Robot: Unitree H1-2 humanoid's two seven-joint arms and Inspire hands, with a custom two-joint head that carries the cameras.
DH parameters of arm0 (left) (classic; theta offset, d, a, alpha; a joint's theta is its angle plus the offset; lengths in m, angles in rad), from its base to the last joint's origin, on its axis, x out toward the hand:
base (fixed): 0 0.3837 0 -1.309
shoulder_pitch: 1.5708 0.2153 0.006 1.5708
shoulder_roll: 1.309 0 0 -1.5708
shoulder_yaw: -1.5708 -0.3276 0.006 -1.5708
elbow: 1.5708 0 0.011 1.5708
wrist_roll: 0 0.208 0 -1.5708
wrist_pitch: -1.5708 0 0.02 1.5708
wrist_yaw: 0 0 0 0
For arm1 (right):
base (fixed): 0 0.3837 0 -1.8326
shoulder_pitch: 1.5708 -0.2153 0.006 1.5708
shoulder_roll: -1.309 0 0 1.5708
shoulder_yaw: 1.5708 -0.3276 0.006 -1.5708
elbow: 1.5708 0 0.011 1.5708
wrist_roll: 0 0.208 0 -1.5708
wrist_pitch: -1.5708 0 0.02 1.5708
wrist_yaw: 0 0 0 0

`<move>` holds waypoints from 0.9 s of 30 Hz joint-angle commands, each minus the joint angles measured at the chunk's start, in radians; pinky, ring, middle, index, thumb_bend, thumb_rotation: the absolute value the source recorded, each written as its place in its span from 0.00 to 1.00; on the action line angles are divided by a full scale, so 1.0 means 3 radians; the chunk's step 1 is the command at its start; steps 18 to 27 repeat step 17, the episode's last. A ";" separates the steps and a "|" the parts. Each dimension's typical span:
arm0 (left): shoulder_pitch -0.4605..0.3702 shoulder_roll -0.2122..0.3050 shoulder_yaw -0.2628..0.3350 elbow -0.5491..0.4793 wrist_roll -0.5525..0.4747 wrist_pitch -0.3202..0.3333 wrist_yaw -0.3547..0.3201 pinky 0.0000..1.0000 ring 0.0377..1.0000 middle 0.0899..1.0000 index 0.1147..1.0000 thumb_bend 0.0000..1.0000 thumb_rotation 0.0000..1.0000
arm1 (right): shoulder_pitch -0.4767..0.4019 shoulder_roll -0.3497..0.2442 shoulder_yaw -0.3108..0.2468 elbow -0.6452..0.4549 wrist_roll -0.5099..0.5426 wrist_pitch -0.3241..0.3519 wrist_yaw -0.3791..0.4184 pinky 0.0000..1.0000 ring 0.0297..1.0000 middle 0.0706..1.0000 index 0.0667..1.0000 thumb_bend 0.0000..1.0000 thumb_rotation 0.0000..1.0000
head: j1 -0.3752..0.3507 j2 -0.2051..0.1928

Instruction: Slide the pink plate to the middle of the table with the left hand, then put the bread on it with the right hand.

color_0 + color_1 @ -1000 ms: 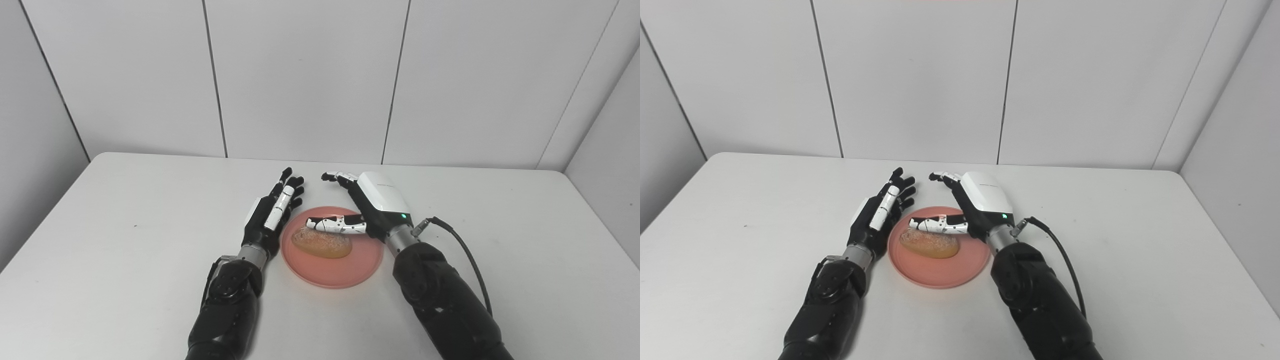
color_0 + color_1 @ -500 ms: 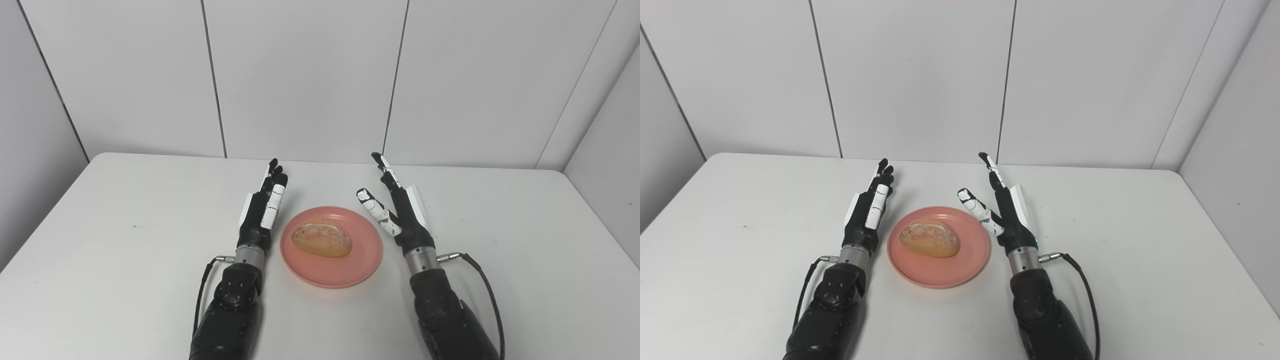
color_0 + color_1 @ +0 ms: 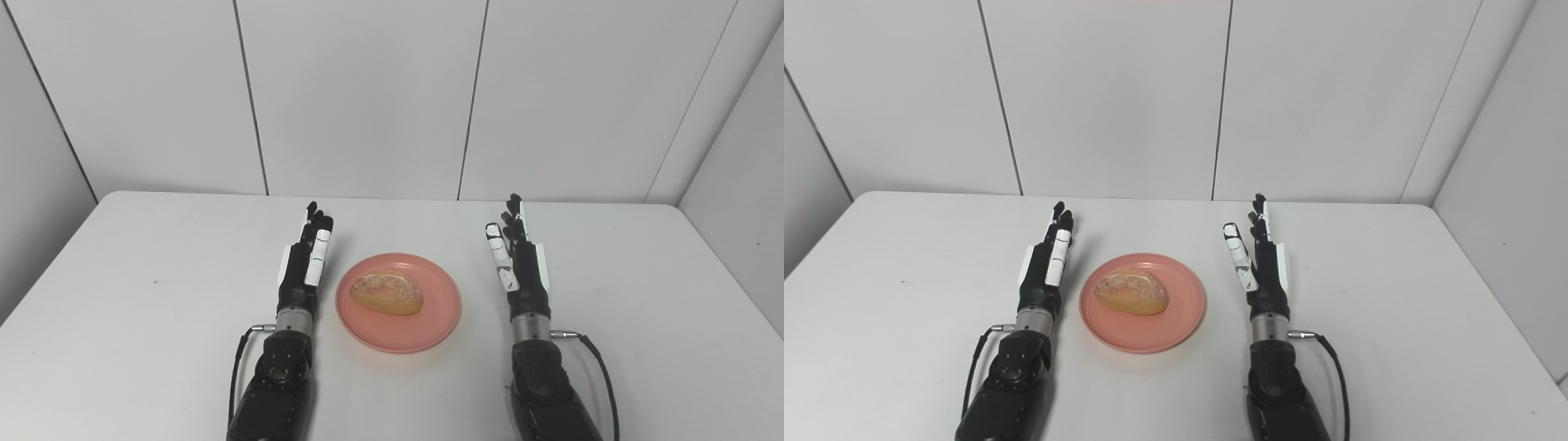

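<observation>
Flanking pink plate (image 3: pixel 398 331): left hand (image 3: pixel 304 263), right hand (image 3: pixel 519 263), outstretched, empty.

A white table (image 3: pixel 153 318) holds a pink plate (image 3: pixel 429 331) near its middle, between two resting robot forearms.

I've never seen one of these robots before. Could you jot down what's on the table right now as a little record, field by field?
surface: white table, pale panelled walls behind
plate: pink plate near the middle of the table
bread: bread lying on the plate, towards its left part
left hand: left hand open, fingers straight, left of the plate, holding nothing
right hand: right hand open, fingers straight, right of the plate and apart from it, holding nothing
task state: bread is on the plate, neither hand touches it
</observation>
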 commanded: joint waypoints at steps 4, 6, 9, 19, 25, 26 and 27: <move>0.0109 0.0022 0.0013 -0.0081 0.0007 0.0250 0.0028 1.00 1.00 1.00 1.00 0.72 0.98 | 0.0023 0.0103 0.0013 0.0085 0.0070 -0.0097 -0.0015 1.00 1.00 1.00 1.00 0.74 1.00 | -0.0015 0.0015; 0.0111 0.0017 0.0018 -0.0122 0.0004 0.0307 0.0039 1.00 1.00 1.00 1.00 0.71 0.98 | 0.0028 0.0124 -0.0015 0.0073 0.0180 -0.0039 0.0054 1.00 1.00 1.00 1.00 0.77 1.00 | -0.0016 0.0021; 0.0110 0.0008 0.0027 -0.0162 0.0008 0.0360 0.0060 1.00 1.00 1.00 1.00 0.69 0.97 | 0.0034 0.0121 -0.0018 0.0054 0.0247 0.0061 0.0127 1.00 1.00 1.00 1.00 0.78 1.00 | -0.0016 0.0021; 0.0108 0.0003 0.0044 -0.0169 0.0004 0.0394 0.0060 1.00 1.00 1.00 1.00 0.72 0.97 | 0.0027 0.0132 -0.0053 -0.0295 0.0461 0.0948 0.0373 1.00 1.00 1.00 0.99 0.77 1.00 | -0.0007 0.0039; 0.0108 0.0003 0.0044 -0.0169 0.0004 0.0394 0.0060 1.00 1.00 1.00 1.00 0.72 0.97 | 0.0027 0.0132 -0.0053 -0.0295 0.0461 0.0948 0.0373 1.00 1.00 1.00 0.99 0.77 1.00 | -0.0007 0.0039; 0.0108 0.0003 0.0044 -0.0169 0.0004 0.0394 0.0060 1.00 1.00 1.00 1.00 0.72 0.97 | 0.0027 0.0132 -0.0053 -0.0295 0.0461 0.0948 0.0373 1.00 1.00 1.00 0.99 0.77 1.00 | -0.0007 0.0039; 0.0108 0.0003 0.0044 -0.0169 0.0004 0.0394 0.0060 1.00 1.00 1.00 1.00 0.72 0.97 | 0.0027 0.0132 -0.0053 -0.0295 0.0461 0.0948 0.0373 1.00 1.00 1.00 0.99 0.77 1.00 | -0.0007 0.0039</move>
